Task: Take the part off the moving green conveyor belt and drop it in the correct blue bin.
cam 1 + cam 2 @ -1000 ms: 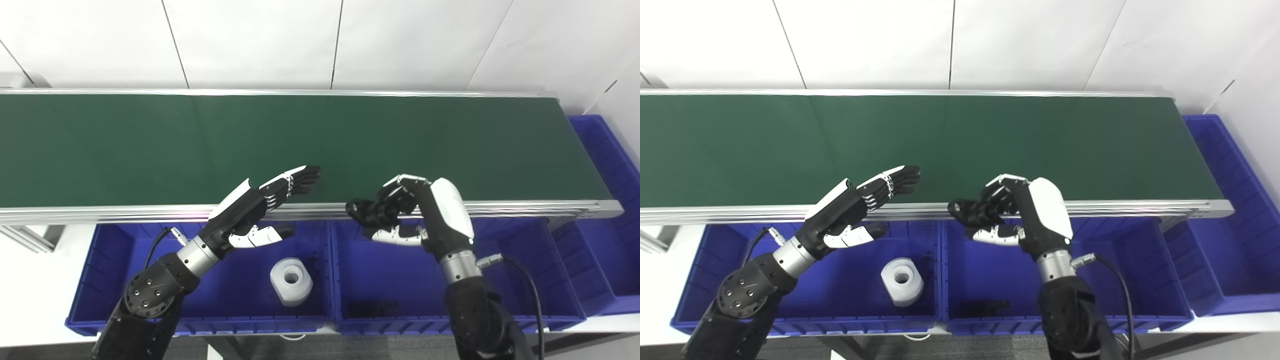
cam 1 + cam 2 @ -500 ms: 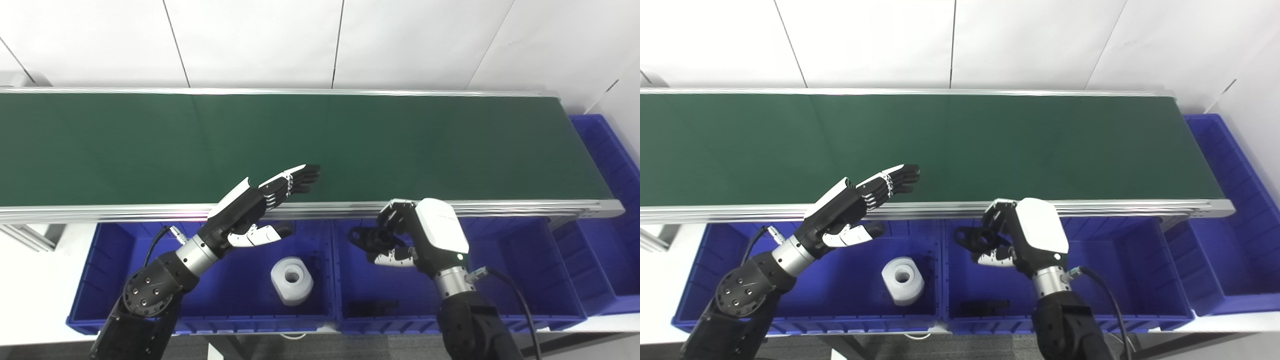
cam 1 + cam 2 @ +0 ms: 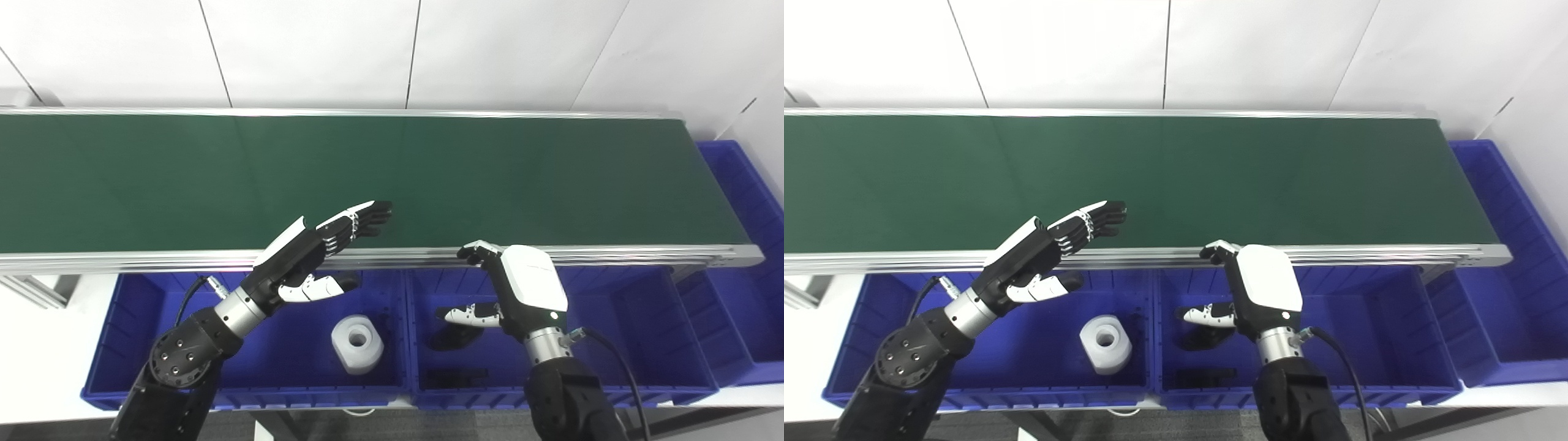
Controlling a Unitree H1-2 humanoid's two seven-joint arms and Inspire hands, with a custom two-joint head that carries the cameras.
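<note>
- 1 thing has changed in the last half second: my right hand was curled around the dark part over the middle blue bin, and now its fingers are spread and it holds nothing.
- The dark part now shows low in that bin, under my thumb and apart from it; whether it has landed on the bin floor or is in the last of its fall I cannot tell.
- I judge the drop as made. Whether this bin is the correct one I cannot confirm, but another dark piece already lies nearer the front wall of the same bin, which suggests like goes with like.
- Relative to the middle blue bin, my right hand hangs above its left half, its fingertips up by the conveyor's near rail, with the released part below my palm and a little to the left.
- My left hand has not moved: fingers straight and apart, empty, reaching over the near edge of the green conveyor belt, left of the middle bin.
- The bin to the left of the middle one holds 1 white ring-shaped part.
- 0 parts show on the belt, so I judge my next job is to wait for another.
</note>
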